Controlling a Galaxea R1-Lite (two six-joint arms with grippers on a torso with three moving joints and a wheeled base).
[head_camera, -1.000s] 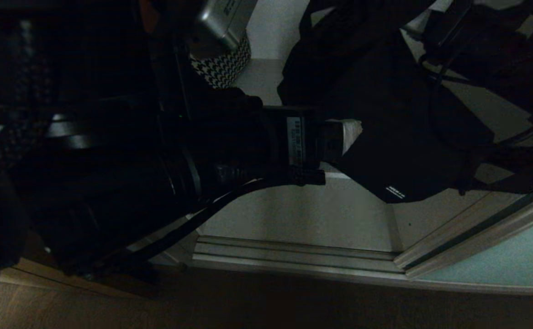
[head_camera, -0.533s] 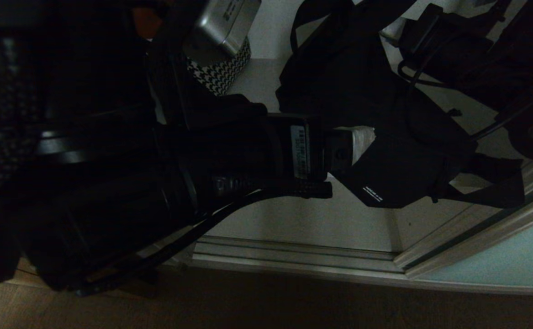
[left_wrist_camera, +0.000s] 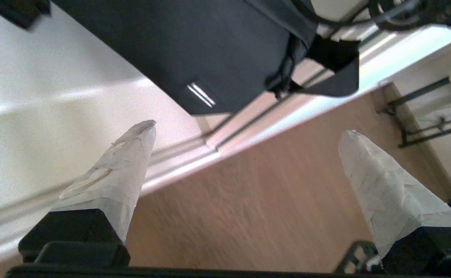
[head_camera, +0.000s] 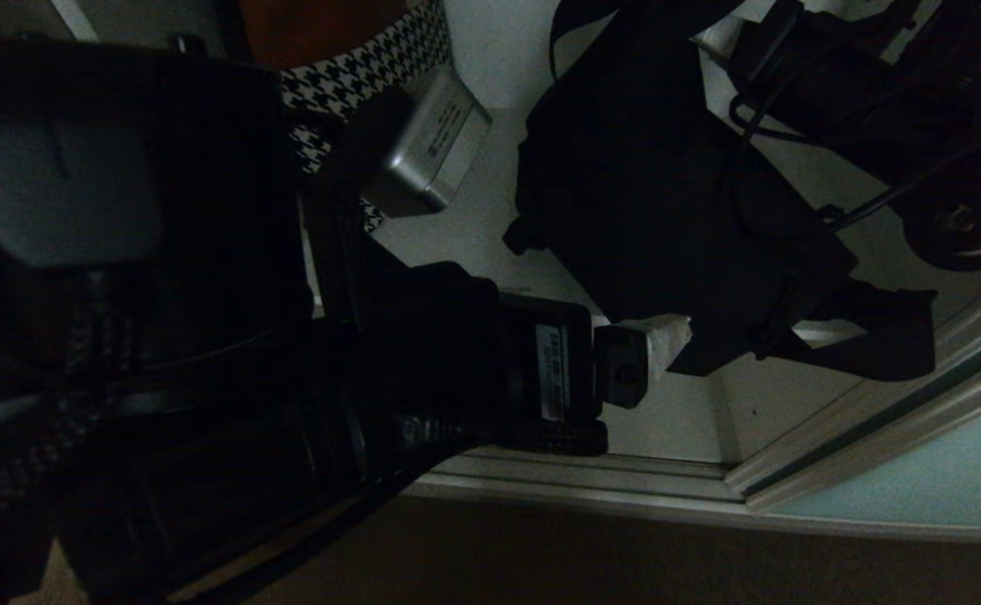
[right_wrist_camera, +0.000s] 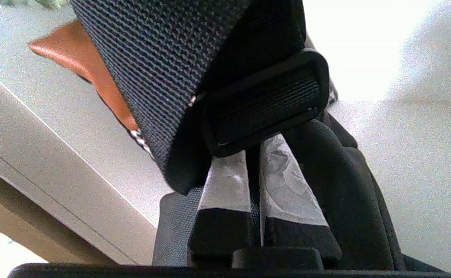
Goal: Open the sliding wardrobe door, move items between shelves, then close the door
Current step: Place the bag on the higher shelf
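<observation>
1. One black fabric bundle hangs in the open wardrobe, above the white-grey shelf and clear of it; its lower corner bears a small white label, seen in the left wrist view.
2. Two loose black straps trail from the bundle toward the door side; one wide strap end hangs near the shelf's right edge.
3. The right pincer has its two taped fingers pressed together on a strap of the bundle, just under one black plastic buckle.
4. The left pincer is spread wide and empty, its two taped fingertips well apart, just below the bundle's lower corner.
5. One sliding wardrobe door, pale teal glass in a silver frame, stands at the shelf's right.
6. One houndstooth-patterned item with an orange-brown part sits at the shelf's back left.
</observation>
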